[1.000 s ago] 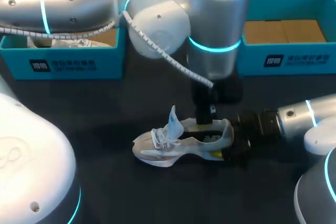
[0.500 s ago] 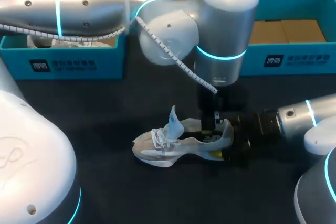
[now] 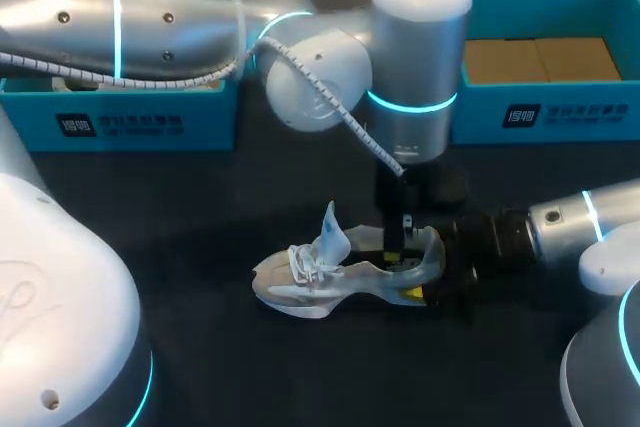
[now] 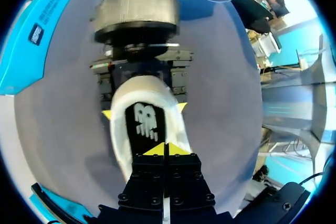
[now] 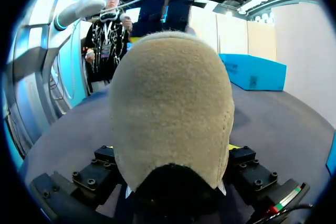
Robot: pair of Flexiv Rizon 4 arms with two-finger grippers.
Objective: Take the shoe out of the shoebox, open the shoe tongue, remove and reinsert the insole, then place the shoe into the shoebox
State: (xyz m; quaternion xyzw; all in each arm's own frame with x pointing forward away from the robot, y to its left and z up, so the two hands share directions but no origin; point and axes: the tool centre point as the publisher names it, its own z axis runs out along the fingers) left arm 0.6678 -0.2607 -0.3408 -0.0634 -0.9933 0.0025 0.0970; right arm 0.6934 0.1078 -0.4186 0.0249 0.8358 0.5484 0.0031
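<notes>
shoe (image 3: pixel 345 272): on its sole on the tabletop (image 3: pixel 200 207), unmoved | right fingers (image 4: pixel 107 114): clamped on the shoe's heel | left fingers (image 4: pixel 156 149): closed tip to tip, shifted heelward and down onto the insole (image 4: pixel 144 124) | I judge insole removal is starting; I cannot confirm a pinch.

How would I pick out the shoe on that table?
Find the dark table, then the turquoise boxes along its far edge. In front of them, mid-table, lies the white shoe, heel in the right pincer. It alone has laces and an upright tongue.
</notes>
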